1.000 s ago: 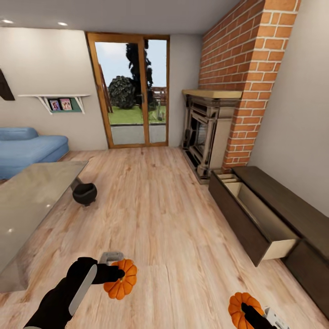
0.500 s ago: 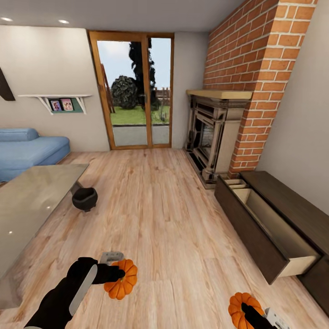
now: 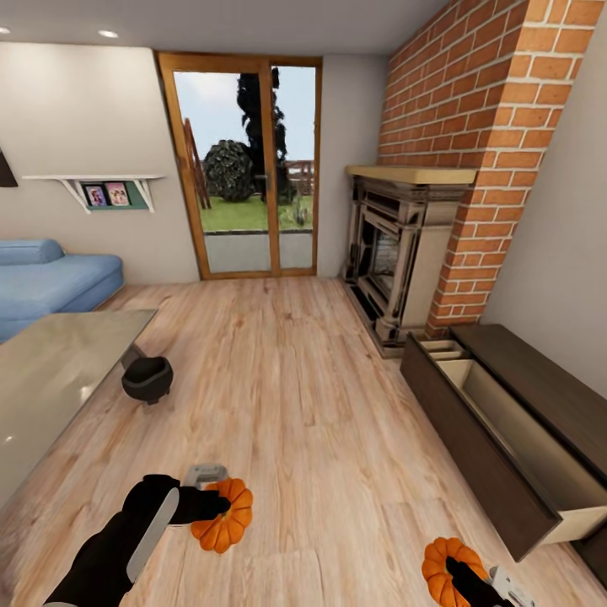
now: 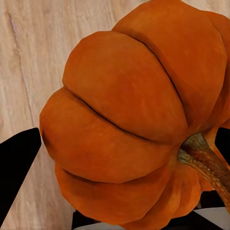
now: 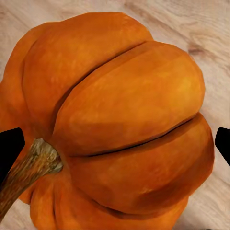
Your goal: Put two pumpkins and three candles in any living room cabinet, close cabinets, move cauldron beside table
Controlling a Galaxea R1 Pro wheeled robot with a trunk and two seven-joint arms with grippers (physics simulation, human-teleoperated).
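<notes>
Each arm carries an orange pumpkin above the wooden floor. My left gripper [image 3: 217, 504] is shut on one pumpkin [image 3: 222, 524] at the lower left of the head view; the same pumpkin [image 4: 129, 120] looms large in the left wrist view. My right gripper [image 3: 462, 572] is shut on the other pumpkin [image 3: 443, 568] at the bottom right, seen close in the right wrist view [image 5: 120, 124]. The dark brown cabinet [image 3: 539, 379] runs along the right wall with one long drawer [image 3: 506, 438] pulled open. The black cauldron [image 3: 147, 378] sits on the floor beside the glass-topped table [image 3: 51, 379]. The candles are out of view.
A brick chimney with a fireplace [image 3: 396, 253] stands just beyond the cabinet. A glazed door [image 3: 244, 169] is in the far wall and a blue sofa [image 3: 51, 282] at the left. Open wooden floor [image 3: 295, 405] lies between the table and the cabinet.
The view has shifted forward and right: cabinet and open drawer now sit lower and nearer the right edge, the table further left. Both grippers still hold their pumpkins in the same pose.
</notes>
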